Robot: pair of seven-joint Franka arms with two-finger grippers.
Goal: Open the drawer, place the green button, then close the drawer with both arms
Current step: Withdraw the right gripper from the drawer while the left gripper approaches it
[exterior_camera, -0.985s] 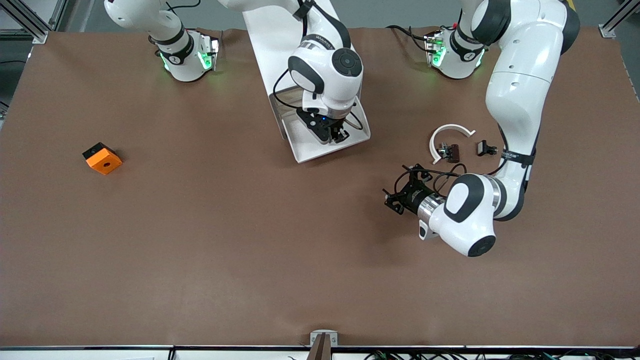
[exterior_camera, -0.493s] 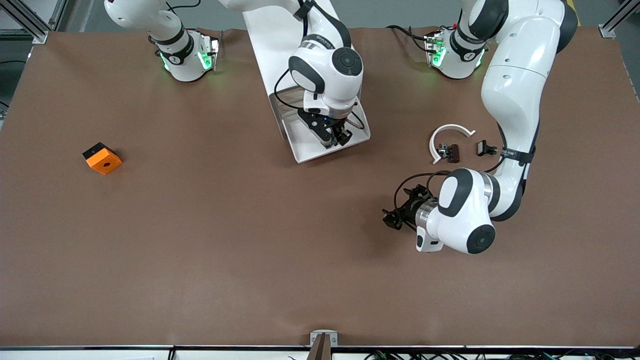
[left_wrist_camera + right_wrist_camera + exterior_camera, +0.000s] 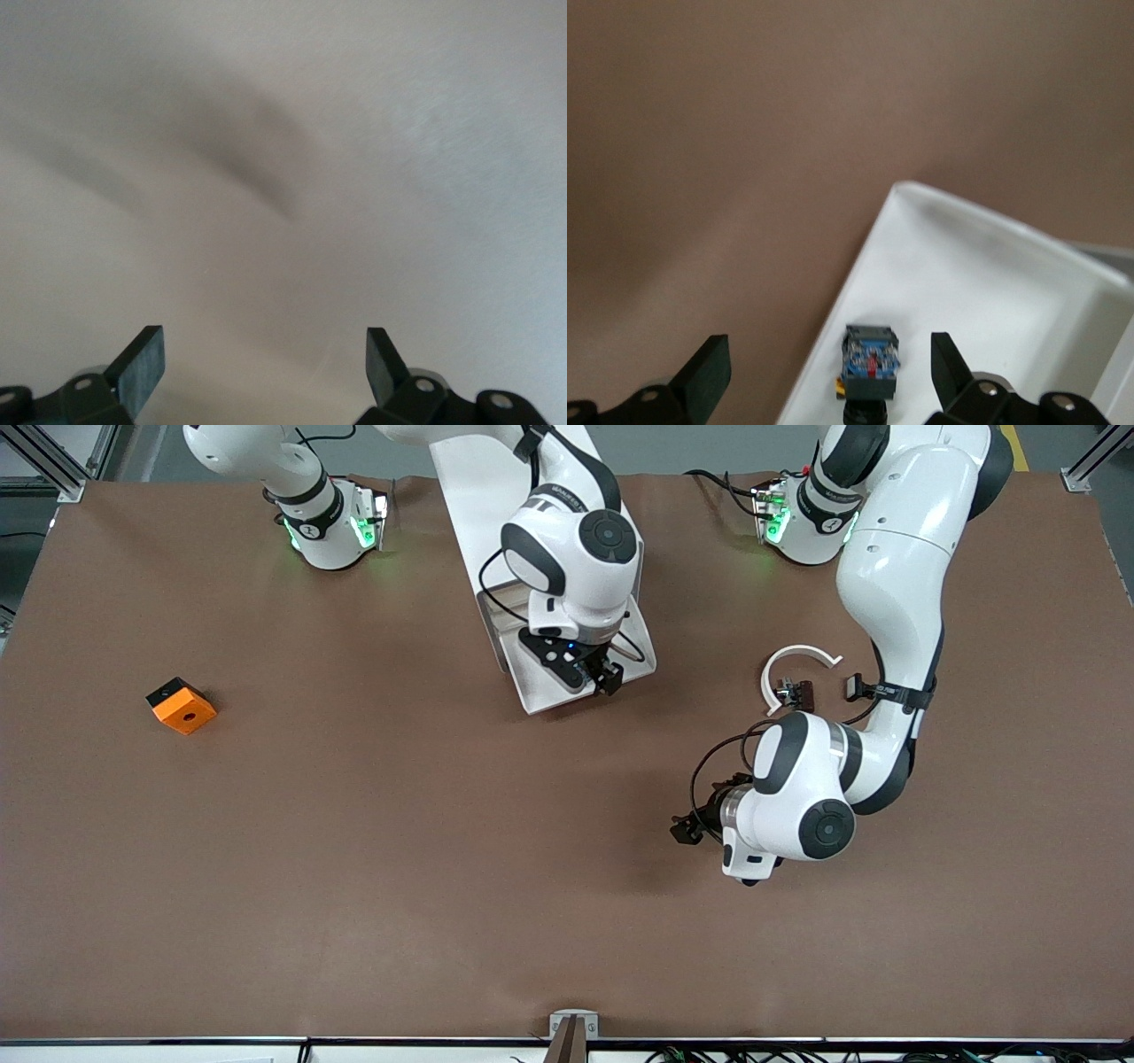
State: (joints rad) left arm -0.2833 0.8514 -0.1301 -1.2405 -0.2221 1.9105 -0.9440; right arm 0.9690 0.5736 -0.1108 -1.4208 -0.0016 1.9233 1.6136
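In the front view you see the right gripper (image 3: 595,676) over the drawer (image 3: 540,693), which stands pulled out of the white cabinet (image 3: 483,487). The button is hidden there under the gripper. The left gripper (image 3: 690,826) hangs over the bare brown table (image 3: 354,850), nearer to the front camera than the white curved ring (image 3: 791,662) and the small dark parts (image 3: 797,693). An orange block (image 3: 182,706) lies toward the right arm's end of the table.

In the left wrist view you see the left fingers (image 3: 142,365) spread wide, with nothing between them.

In the right wrist view the button (image 3: 869,361) lies inside the drawer (image 3: 992,292), close to its rim. It lies between the spread right fingers (image 3: 709,372), not touched by them. Its blocky blue-grey end points away from the gripper, and its long axis runs along the fingers. You cannot read any writing on it.
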